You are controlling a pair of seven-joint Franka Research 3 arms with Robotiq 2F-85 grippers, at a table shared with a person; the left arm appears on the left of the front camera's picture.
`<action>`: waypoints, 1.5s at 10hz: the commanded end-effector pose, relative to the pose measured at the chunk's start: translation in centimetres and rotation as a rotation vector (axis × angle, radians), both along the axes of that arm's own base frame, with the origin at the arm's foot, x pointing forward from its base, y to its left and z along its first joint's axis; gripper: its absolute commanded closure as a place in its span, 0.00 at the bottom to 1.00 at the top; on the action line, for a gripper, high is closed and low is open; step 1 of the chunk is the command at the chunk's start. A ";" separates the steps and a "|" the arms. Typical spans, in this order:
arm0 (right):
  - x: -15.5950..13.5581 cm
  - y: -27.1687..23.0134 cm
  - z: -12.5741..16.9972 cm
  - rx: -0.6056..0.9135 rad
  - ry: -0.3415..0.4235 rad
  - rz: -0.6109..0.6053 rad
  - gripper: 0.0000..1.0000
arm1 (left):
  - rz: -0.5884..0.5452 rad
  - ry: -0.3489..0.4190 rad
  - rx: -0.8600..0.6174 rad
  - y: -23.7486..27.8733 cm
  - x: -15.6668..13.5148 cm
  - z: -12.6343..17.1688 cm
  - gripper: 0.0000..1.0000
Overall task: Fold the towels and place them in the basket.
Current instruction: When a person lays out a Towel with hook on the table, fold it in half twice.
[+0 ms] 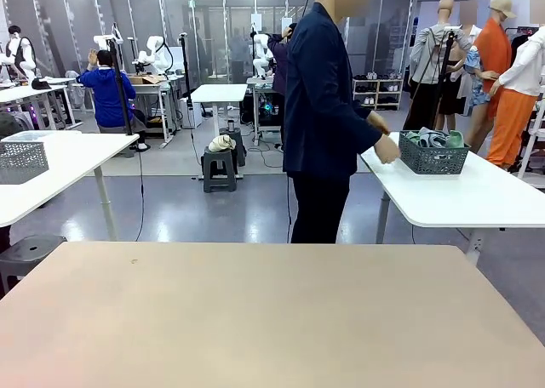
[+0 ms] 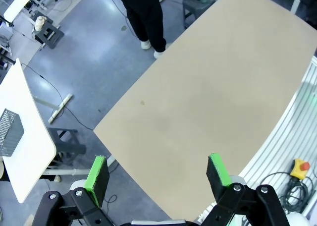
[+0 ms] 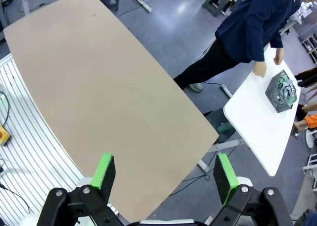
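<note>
Left gripper [image 2: 157,159] and right gripper [image 3: 164,156] hover over the bare worktop [image 1: 255,320], fingers [image 2: 97,174] wide apart, likely waiting while the person [image 1: 324,107] handles the basket [image 1: 433,158] on a white table [image 1: 477,196].

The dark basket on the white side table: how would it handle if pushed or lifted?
The basket looks like perforated plastic, so probably stiff and light. Flat-bottomed on the smooth white table, it would likely slide rather than tip. The cloth heaped above its rim looks floppy and might spill if tilted.
</note>
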State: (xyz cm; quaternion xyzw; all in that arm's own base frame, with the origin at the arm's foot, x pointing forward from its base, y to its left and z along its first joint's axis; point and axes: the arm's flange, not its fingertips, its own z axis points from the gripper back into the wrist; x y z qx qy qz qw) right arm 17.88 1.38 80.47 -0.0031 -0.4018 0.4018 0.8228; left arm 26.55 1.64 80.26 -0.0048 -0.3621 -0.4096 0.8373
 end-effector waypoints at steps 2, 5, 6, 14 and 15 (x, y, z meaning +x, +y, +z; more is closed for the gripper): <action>-0.1 0.6 0.0 0.022 0.024 -0.008 0.00 | -0.007 0.027 -0.003 -1.8 -0.5 1.2 0.00; 0.1 0.2 -0.1 -0.001 0.006 0.002 0.00 | -0.006 -0.001 0.004 -0.7 -0.2 0.2 0.00; 0.1 0.2 -0.1 -0.001 0.006 0.002 0.00 | -0.006 -0.001 0.004 -0.7 -0.2 0.2 0.00; 0.1 0.2 -0.1 -0.001 0.006 0.002 0.00 | -0.006 -0.001 0.004 -0.7 -0.2 0.2 0.00; 0.1 0.2 -0.1 -0.001 0.006 0.002 0.00 | -0.006 -0.001 0.004 -0.7 -0.2 0.2 0.00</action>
